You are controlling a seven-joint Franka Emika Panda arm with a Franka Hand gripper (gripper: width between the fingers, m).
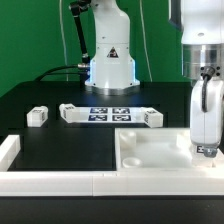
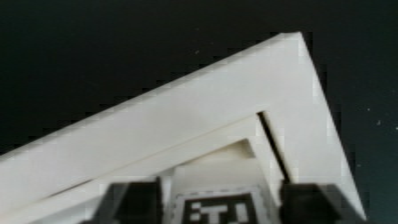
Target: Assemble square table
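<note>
The square tabletop (image 1: 150, 150) lies rimmed face up at the front of the exterior view's right. My gripper (image 1: 206, 78) is shut on a white leg (image 1: 204, 115) and holds it upright over the slab's corner on that right side. I cannot tell whether the leg's lower end touches the slab. In the wrist view the tagged leg (image 2: 217, 208) sits between my dark fingers (image 2: 128, 205), with the tabletop's corner (image 2: 231, 110) beyond it. Three more legs lie on the table: one (image 1: 38, 116) at the left, one (image 1: 73, 112) and one (image 1: 150, 117) beside the marker board.
The marker board (image 1: 110, 113) lies in the middle of the black table in front of the robot base (image 1: 110, 65). The long low white border rail (image 1: 60, 182) runs along the front edge and turns up the exterior view's left side.
</note>
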